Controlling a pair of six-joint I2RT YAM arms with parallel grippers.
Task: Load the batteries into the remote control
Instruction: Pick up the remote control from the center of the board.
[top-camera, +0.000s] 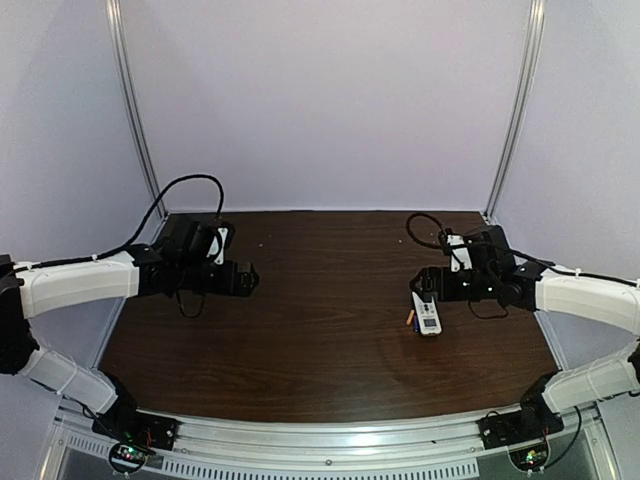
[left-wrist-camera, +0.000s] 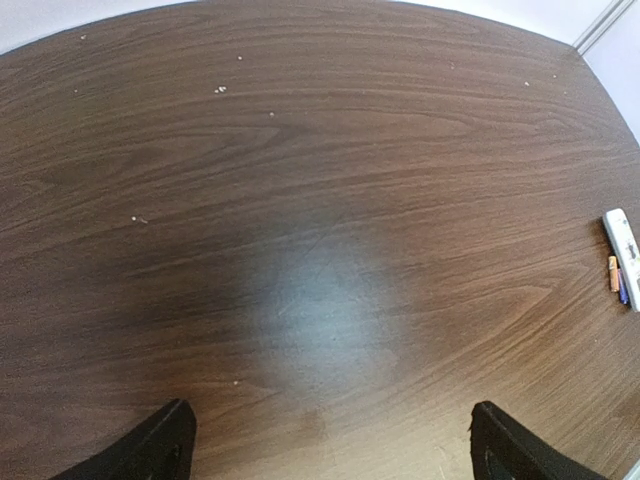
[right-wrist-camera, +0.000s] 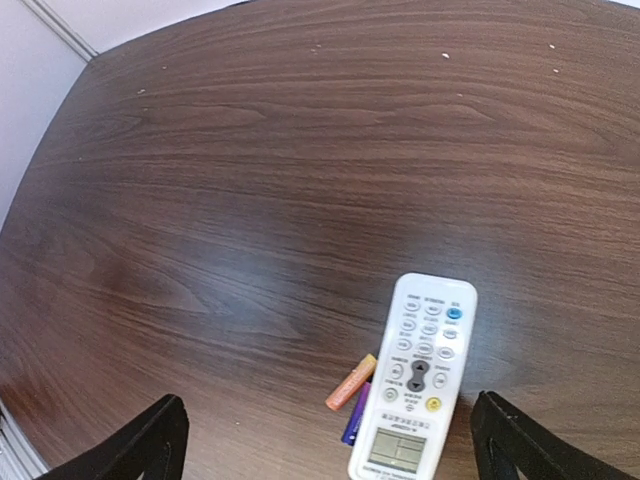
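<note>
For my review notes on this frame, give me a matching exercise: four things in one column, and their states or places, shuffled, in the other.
Column 1
1. remote control
2. orange battery
3. left gripper
4. right gripper

Column 2
A. open, with only bare table beneath it
B. open, over the remote control
C. lying face up, buttons and screen showing
D. lying flat beside the remote control's long edge

Pairs: 1-C, 2-D, 3-A, 4-B
</note>
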